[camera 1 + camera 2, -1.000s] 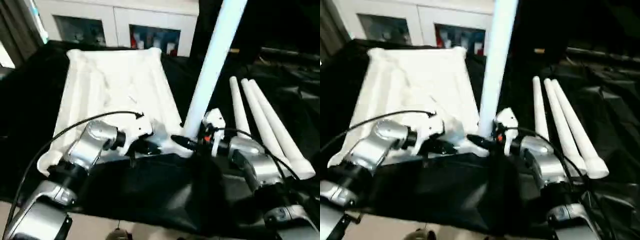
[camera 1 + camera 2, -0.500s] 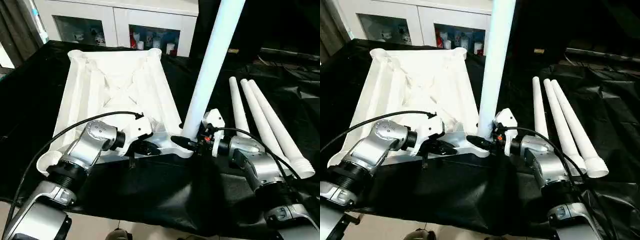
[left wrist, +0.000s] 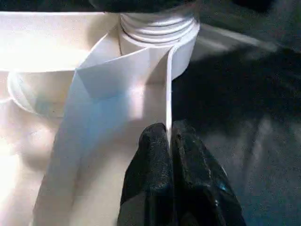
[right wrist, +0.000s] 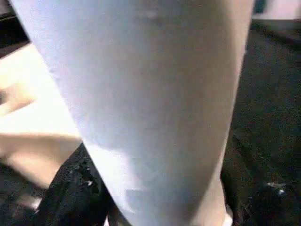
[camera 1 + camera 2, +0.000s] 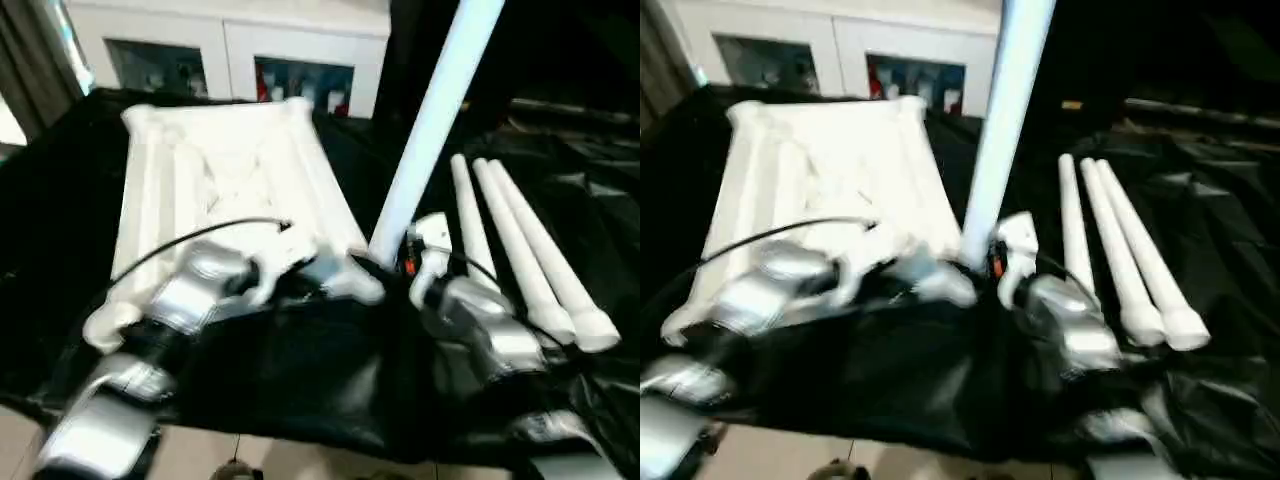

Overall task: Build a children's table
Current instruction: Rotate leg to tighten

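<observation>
on the black-draped work table [image 5: 60,190] the white tabletop [image 5: 225,175] lies upside down, its ribbed underside facing up and its round corner sockets at the corners. it runs lengthways away from the robot, with its near edge at the table's front, just ahead of both grippers. one white leg [image 5: 430,125] stands up out of the near right corner socket [image 3: 181,40], leaning a little to the right as it rises out of the top of the head views. in the left wrist view the leg's threaded end [image 3: 157,21] sits in that socket's collar.

the left gripper [image 3: 169,139] is at the tabletop's near edge, just left of that corner. its two black fingers are pressed together on a thin upright rib [image 3: 168,89] of the tabletop, pinching it between the tips. the right gripper [image 4: 141,188] is at the foot of the standing leg, its black fingers [image 4: 70,188] set apart on either side of the tube and close against it; whether they actually press the leg cannot be told.

three more white legs [image 5: 520,260] lie side by side on the black cloth to the right of the tabletop, the leftmost a little apart from the other two, wide ends toward the robot and narrow ends pointing away. they are clear of the standing leg, but the right arm overlaps the near end of the leftmost one in the head views.

the left forearm [image 5: 190,290], with a black cable [image 5: 190,240] arching over it, reaches in from the lower left. beyond the table's far edge stands a white cabinet [image 5: 230,45] with glass doors and small items behind them.
</observation>
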